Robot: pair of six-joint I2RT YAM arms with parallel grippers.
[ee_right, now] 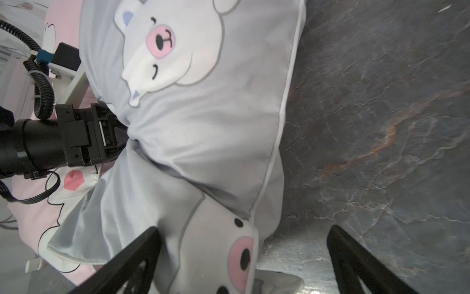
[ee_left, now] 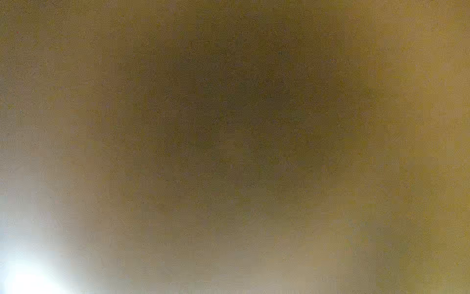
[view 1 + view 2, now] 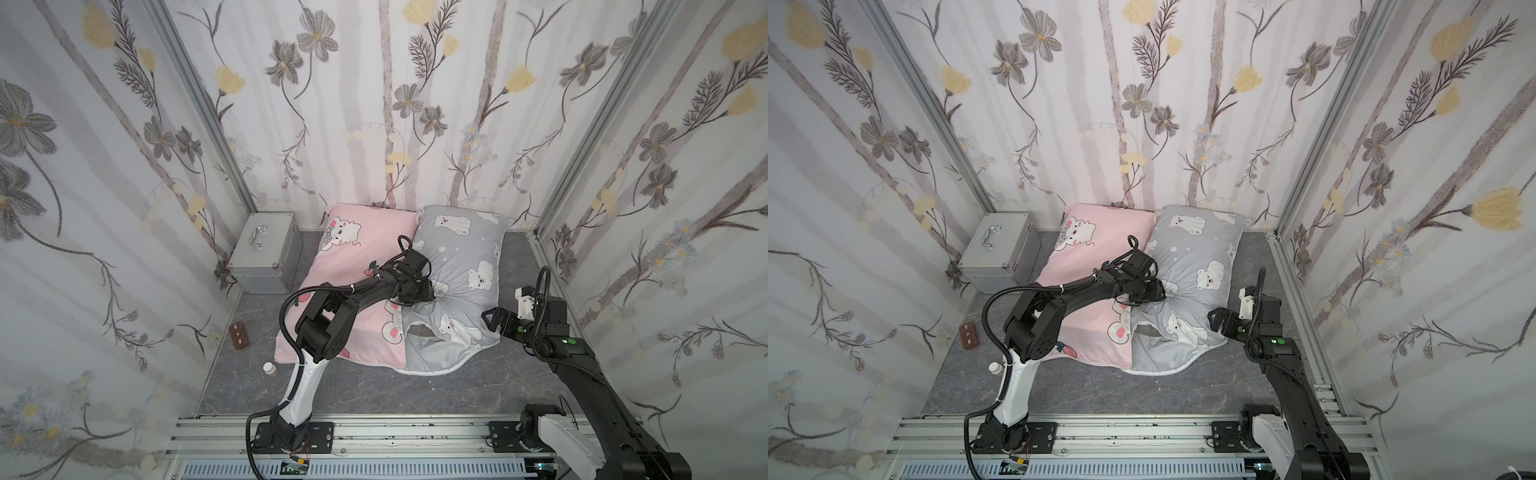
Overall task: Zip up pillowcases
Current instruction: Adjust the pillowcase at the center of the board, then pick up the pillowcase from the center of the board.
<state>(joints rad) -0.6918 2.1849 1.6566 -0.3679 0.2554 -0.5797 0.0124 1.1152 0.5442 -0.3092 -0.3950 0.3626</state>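
Nearest me on the table [image 3: 374,399], the grey pillowcase [image 3: 465,257] ends in a gaping mouth [image 3: 419,331] with the flap slack and spread flat. So my read is its zip isn't done, and I can't pick out the slider anywhere. Right gripper [image 1: 244,227] sits low just beside that near right corner, jaws spread wide and holding nothing. One finger [image 1: 140,254] is over the cloth, the other over bare table. A bit farther in, the left gripper [image 3: 434,294] is buried nose-first in the grey case's middle, on the side facing the pink pillowcase [image 3: 353,266]. Fabric puckers around it, but the jaws are hidden and the left wrist view is only a brown blur. I can't tell whether it's pinching cloth or just pushing in. The two cases lie side by side, touching, running away from the base to the back wall, pink on the robot's left, grey on its right. Handling call: stuffed, light, soft, nothing rigid. The thin cover will likely slide over the filling and bunch if pulled one-handed. I'd take hold on the white piped edge [image 1: 279,122] by the mouth, with one side pinned taut, not on the plump middle. Silver case [image 3: 266,257] sits farther left of the pink one; leave it.
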